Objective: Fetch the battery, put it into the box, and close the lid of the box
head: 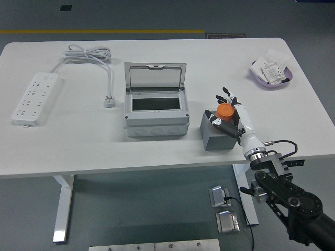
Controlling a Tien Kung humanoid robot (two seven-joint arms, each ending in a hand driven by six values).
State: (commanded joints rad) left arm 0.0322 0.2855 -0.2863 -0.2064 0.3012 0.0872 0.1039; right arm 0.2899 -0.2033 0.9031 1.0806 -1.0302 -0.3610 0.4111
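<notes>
Orange battery (pixel 226 110): sitting on grey block (pixel 217 137), at 3 o'clock from box (pixel 155 112).
Right hand (pixel 231 116): fingers spread around battery.
Box: lid (pixel 155 76) standing open.
Surroundings: power strip (pixel 35 98) at 9 o'clock; purple tray (pixel 272 77) at 2 o'clock.

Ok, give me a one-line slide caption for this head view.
Right hand is open around the orange battery atop a grey block, beside the open-lidded grey box on the white table.
</notes>
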